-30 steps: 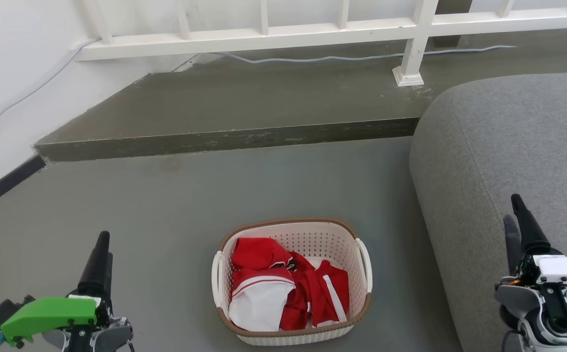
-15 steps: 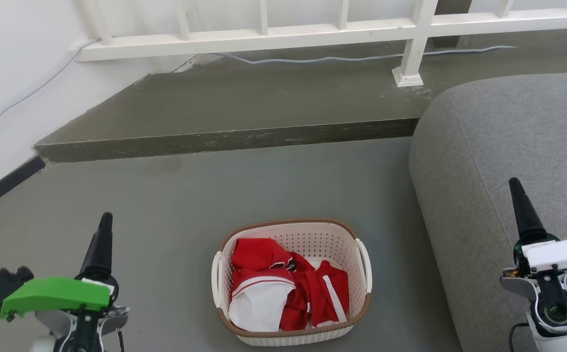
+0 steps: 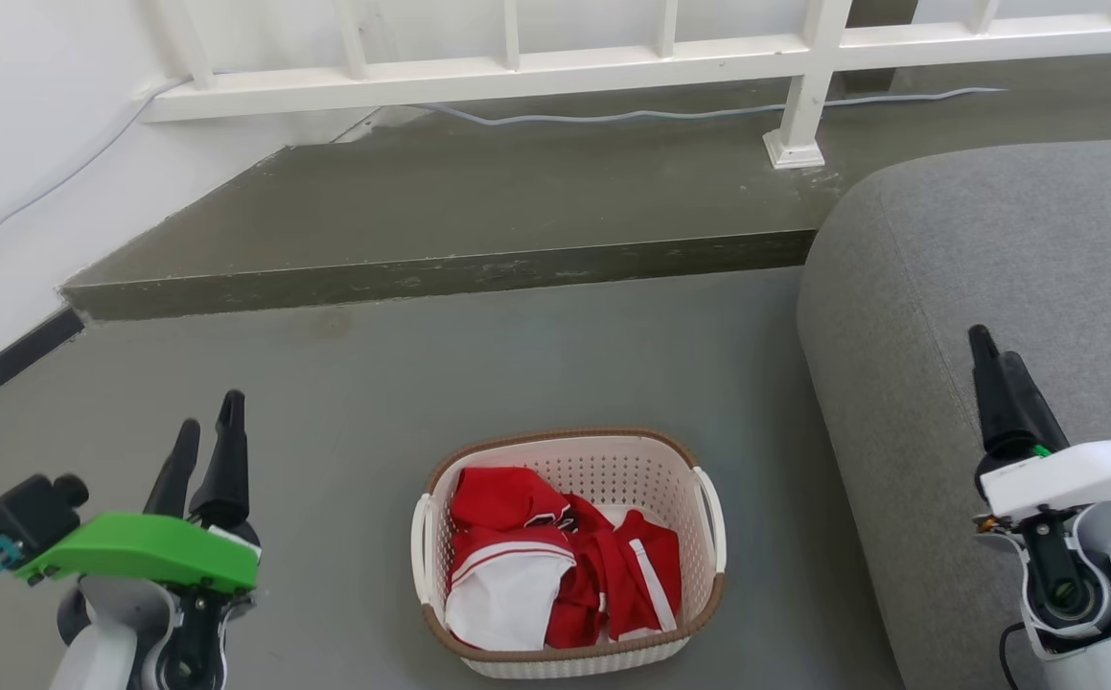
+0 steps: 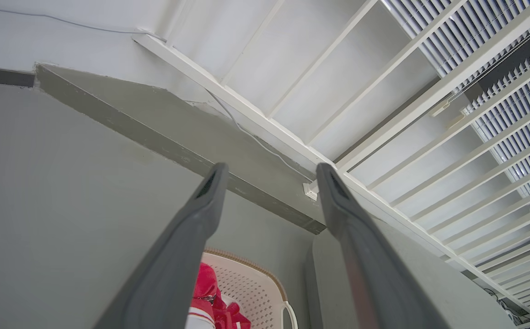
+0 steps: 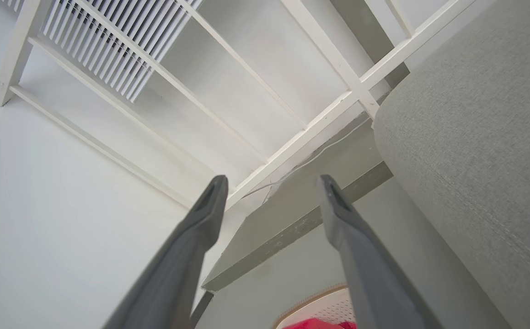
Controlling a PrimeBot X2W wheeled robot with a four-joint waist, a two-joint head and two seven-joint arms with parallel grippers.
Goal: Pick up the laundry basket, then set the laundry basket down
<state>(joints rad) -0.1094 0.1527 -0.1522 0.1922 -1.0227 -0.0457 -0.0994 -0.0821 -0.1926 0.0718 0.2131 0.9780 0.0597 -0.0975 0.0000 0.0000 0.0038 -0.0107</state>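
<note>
Since half a second ago, the left gripper [image 3: 210, 412] has climbed a little higher in the head view and turned, so that two dark fingers now show side by side where one showed then. The right gripper [image 3: 994, 345] has likewise risen and turned to show both fingers against the sofa [image 3: 996, 240]. The whole view has slid slightly (the camera's doing), and the laundry basket [image 3: 632, 474] lies as it did.

The basket sits on the grey floor [image 3: 373, 383], low in the middle of the head view between the two arms, just beside the sofa's front and touched by neither gripper. It is a rounded rectangle of cream-white perforated plastic with a brown woven-look rim and a white loop handle on each side. Crumpled red and white clothes [image 3: 555, 556] fill it; a dark marking on the red cloth is too small to read.

In the left wrist view the left gripper [image 4: 270, 168] has its jaws spread wide with nothing between them, the basket [image 4: 251, 292] far below. The right gripper [image 5: 271, 179] also has its jaws spread on nothing, well to the right of the basket [image 5: 326, 310].

The sofa is coarse grey fabric with a rounded edge. Beyond the floor rises a dull concrete step [image 3: 517, 192], carrying a white slatted railing [image 3: 517, 67] and a pale cable [image 3: 660, 113]. A smooth green cover [image 3: 133, 561] caps the left wrist.
</note>
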